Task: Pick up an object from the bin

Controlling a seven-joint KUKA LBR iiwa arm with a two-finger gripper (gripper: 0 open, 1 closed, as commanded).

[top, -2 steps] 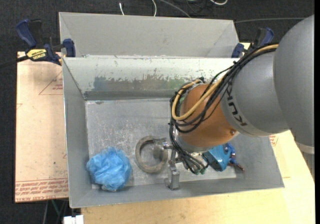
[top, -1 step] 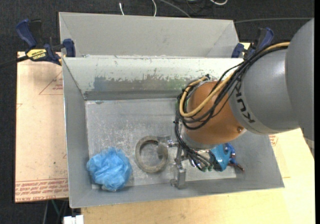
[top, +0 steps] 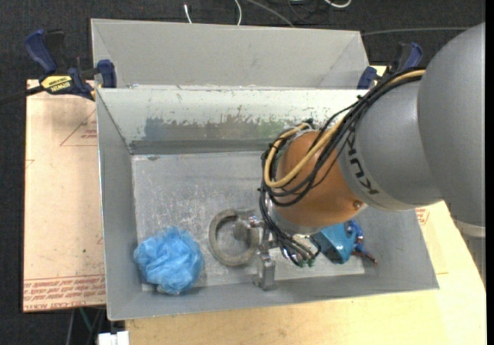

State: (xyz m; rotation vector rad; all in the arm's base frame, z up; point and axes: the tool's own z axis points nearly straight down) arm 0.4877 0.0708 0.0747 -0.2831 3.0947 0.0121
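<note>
My gripper (top: pixel 264 257) is low in the bin near the front wall, under the arm's orange cover. It stands at the right edge of a grey-tan ring (top: pixel 224 239), like a tape roll, which lies flat on the bin floor. Part of the ring's right side is hidden behind the gripper. Just right of the gripper lies a small blue thing (top: pixel 340 241) with dark bits at its end, partly under the orange cover.
A crumpled light-blue wad (top: pixel 168 258) lies in the front left corner. The arm and its cables cover the right half of the bin. Bare floor runs along the back wall and the left side.
</note>
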